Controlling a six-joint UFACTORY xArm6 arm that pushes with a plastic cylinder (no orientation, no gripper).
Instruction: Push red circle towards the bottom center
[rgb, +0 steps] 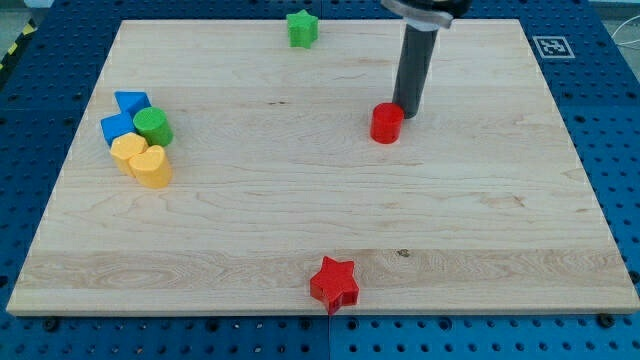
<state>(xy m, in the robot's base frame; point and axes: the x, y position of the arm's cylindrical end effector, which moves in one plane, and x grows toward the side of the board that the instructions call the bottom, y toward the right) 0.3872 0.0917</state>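
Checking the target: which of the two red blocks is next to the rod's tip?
The red circle, right beside my tip; the red star sits far off at the view's bottom edge.

Rod (415, 60) cut off at top

red circle (387, 123) | short red cylinder, flat top up, upright on the board | upper right of centre in the frame | my tip (409, 113) touching its upper-right edge | well above the bottom edge
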